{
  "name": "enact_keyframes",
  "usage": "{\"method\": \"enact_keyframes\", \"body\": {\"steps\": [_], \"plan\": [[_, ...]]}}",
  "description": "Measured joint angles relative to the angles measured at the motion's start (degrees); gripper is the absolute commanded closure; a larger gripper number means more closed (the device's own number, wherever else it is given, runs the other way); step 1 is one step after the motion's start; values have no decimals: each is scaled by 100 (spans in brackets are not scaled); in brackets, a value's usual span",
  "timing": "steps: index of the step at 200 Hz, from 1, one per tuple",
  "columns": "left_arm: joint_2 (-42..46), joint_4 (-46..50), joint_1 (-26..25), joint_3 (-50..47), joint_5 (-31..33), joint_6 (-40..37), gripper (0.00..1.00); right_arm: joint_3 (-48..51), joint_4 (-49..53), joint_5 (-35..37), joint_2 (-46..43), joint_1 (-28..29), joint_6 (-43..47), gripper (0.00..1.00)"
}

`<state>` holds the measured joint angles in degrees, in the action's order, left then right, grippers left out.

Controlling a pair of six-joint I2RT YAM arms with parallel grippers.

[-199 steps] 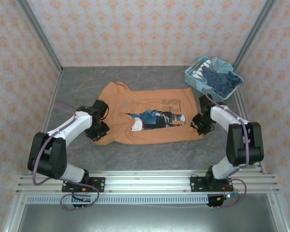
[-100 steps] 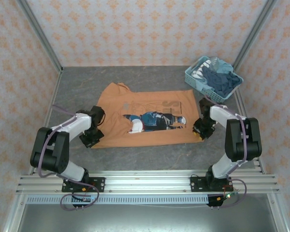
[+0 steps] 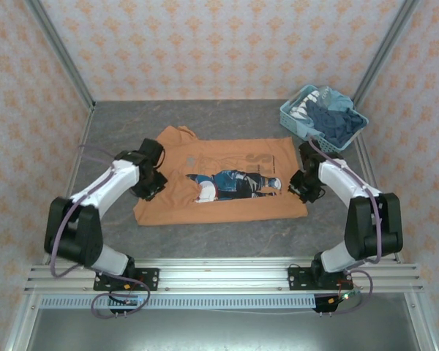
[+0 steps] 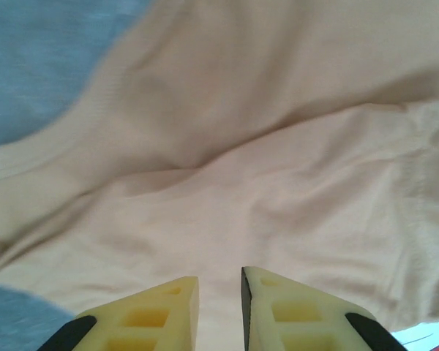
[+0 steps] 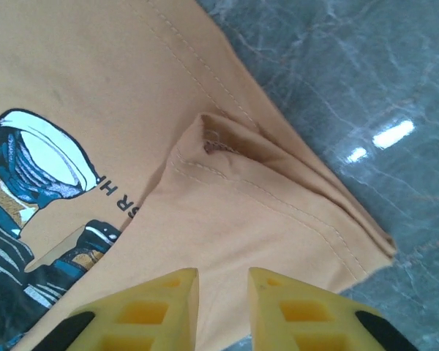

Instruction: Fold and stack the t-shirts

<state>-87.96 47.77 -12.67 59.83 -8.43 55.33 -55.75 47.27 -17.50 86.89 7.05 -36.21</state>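
The orange-tan t-shirt (image 3: 219, 164) lies spread on the grey tabletop (image 3: 219, 245) at the middle of the workspace, print side up, its length running from 9 to 3 o'clock. Its near edge is fairly straight. The dark picture print (image 3: 234, 183) sits a little toward 3 o'clock, and one sleeve (image 3: 177, 133) pokes out at 11 o'clock.

At the shirt's 9 o'clock side the left end effector (image 3: 155, 189) is over the cloth. Its wrist camera shows the yellow fingers (image 4: 161, 307) drawn almost together, a slit between them and rumpled orange fabric below, with nothing visibly caught. At 3 o'clock the right end effector (image 3: 301, 189) is over the hemmed edge, likewise nearly pressed together (image 5: 223, 281). Under it the hem end of the folded-in near side lies over the shirt.

Farther off, at 1 o'clock by the back corner, the light-blue basket (image 3: 287, 121) holds a dark blue tee (image 3: 335, 124) and something pale (image 3: 306, 110), both crumpled.

By my reading the job is at an early stage. This first shirt is laid out and roughly flat, with its near side folded in along its length. No crosswise fold is made, no stack is begun, and the basket's garments are yet to be taken out.
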Motion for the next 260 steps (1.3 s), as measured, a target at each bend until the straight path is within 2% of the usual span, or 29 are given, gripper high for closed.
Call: {"method": "enact_keyframes", "body": {"steps": [40, 72, 148, 177, 183, 192, 203, 226, 260], "plan": [[-1255, -260, -90, 625, -122, -28, 82, -199, -160, 17, 649, 0, 13, 80], [-1517, -293, -85, 415, -48, -33, 82, -179, -188, 33, 1060, 0, -44, 76], [-157, -339, -79, -1163, 188, -26, 81, 896, -173, -256, 164, 413, -645, 72], [177, 22, 28, -1257, 376, -70, 68, 1152, -52, -385, -197, 516, -872, 63], [216, 140, 46, -1139, 450, -122, 65, 1137, -52, -376, -262, 516, -894, 61], [229, 280, 72, -863, 525, -188, 54, 1049, -59, -348, -356, 516, -874, 59], [179, 380, 101, -319, 621, -330, 49, 807, -103, -280, -417, 516, -804, 57], [-372, 385, 267, 1213, 682, -612, 46, -63, -457, -4, -317, 516, -439, 56], [-2092, 387, 592, 3665, 767, -1067, 45, -1683, -955, 426, 610, 448, 221, 56]]}}
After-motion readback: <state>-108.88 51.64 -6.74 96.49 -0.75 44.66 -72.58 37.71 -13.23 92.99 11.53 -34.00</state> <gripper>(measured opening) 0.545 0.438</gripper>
